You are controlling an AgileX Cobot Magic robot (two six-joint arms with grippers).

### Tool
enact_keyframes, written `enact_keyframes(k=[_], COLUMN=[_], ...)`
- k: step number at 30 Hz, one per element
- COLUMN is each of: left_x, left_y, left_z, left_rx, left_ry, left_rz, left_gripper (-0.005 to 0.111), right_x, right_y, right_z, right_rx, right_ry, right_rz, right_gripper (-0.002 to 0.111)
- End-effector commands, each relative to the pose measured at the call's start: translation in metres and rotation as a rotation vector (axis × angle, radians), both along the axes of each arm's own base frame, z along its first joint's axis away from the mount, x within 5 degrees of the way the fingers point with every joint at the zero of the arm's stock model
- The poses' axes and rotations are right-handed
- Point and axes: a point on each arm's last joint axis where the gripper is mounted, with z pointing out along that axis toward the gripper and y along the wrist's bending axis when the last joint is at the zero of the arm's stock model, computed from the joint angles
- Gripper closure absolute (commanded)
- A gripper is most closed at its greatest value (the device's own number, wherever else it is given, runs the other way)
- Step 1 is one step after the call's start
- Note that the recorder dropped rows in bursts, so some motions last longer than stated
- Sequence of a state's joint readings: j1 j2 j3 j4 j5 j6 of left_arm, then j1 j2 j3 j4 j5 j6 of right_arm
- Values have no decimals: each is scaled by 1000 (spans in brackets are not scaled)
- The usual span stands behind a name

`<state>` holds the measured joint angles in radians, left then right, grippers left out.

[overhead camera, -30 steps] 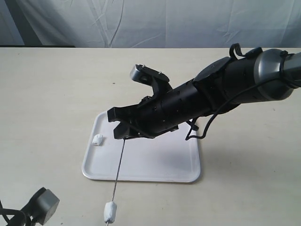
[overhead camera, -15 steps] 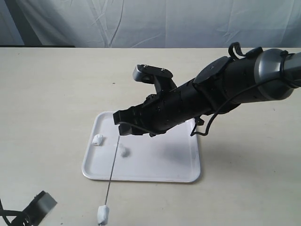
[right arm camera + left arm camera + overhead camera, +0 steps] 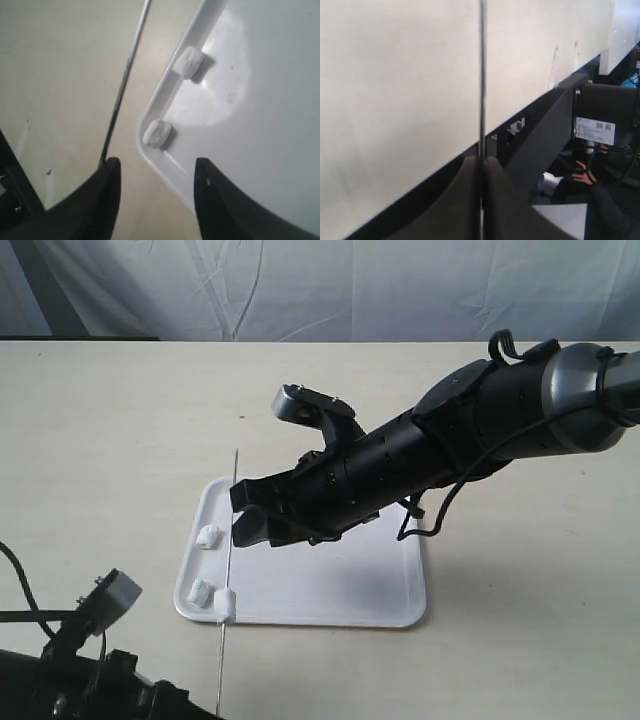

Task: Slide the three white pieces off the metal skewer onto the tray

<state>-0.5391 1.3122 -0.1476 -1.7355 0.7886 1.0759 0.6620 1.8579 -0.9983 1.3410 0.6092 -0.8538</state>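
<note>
The white tray (image 3: 330,585) lies mid-table. Two white pieces rest inside its left rim, one (image 3: 209,535) (image 3: 189,62) farther back and one (image 3: 199,591) (image 3: 157,134) near the front corner. A third white piece (image 3: 225,605) sits threaded on the thin metal skewer (image 3: 228,540) (image 3: 481,75) (image 3: 125,85) over the tray's front edge. My left gripper (image 3: 205,712) (image 3: 481,160) is shut on the skewer's near end. Over the tray's left side, my right gripper (image 3: 240,512) (image 3: 155,167) hangs open with nothing in it, the skewer passing just outside one finger (image 3: 107,172).
The beige table (image 3: 110,430) runs wide on all sides of the tray, with a wrinkled pale backdrop (image 3: 330,290) behind it. The bulky black right arm (image 3: 450,440) stretches over the tray's right half. A black cable (image 3: 25,585) loops at the front left.
The skewer's far end was at my right gripper; my left gripper still holds it and the right has opened. A second piece lies on the tray. The left arm has moved further into view.
</note>
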Motion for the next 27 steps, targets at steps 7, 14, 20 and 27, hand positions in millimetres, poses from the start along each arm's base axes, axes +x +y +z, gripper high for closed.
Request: enact_keyframes(k=[7, 14, 20, 27], left_x=[25, 36, 46, 46], left_y=[-11, -18, -24, -26], left_z=[10, -7, 0, 3], left_rx=[44, 113, 98, 83], left_ry=[-44, 39, 4, 27], left_rz=[49, 15, 7, -3], left_gripper=[107, 107, 107, 107], right_x=[-6, -9, -5, -7], right_y=[5, 5, -11, -10], right_z=[6, 6, -6, -5], right_rx=[86, 88, -92, -72], right_ry=[85, 105, 108, 134], right_rz=[28, 65, 43, 56], right_gripper=[63, 63, 63, 63])
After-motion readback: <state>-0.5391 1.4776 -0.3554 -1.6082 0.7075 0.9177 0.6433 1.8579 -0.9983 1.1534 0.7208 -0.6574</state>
